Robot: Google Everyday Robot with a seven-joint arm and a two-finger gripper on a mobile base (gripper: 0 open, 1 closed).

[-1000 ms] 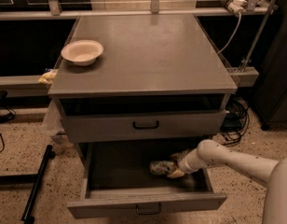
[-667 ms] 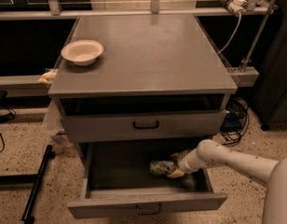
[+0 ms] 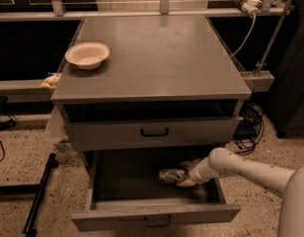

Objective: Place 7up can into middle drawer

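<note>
The middle drawer (image 3: 154,214) is pulled open below the shut grey drawer (image 3: 152,131). The 7up can (image 3: 170,175) lies on its side on the drawer floor, right of centre, with its shiny end facing left. My gripper (image 3: 185,176) reaches in from the right, inside the drawer, right against the can's right end. My white arm (image 3: 250,172) comes over the drawer's right wall.
A cream bowl (image 3: 87,55) stands on the grey cabinet top (image 3: 157,53) at the left. A yellowish item (image 3: 51,80) lies on a ledge at the left. Cables (image 3: 248,120) hang at the right. A black bar (image 3: 38,194) lies on the floor left.
</note>
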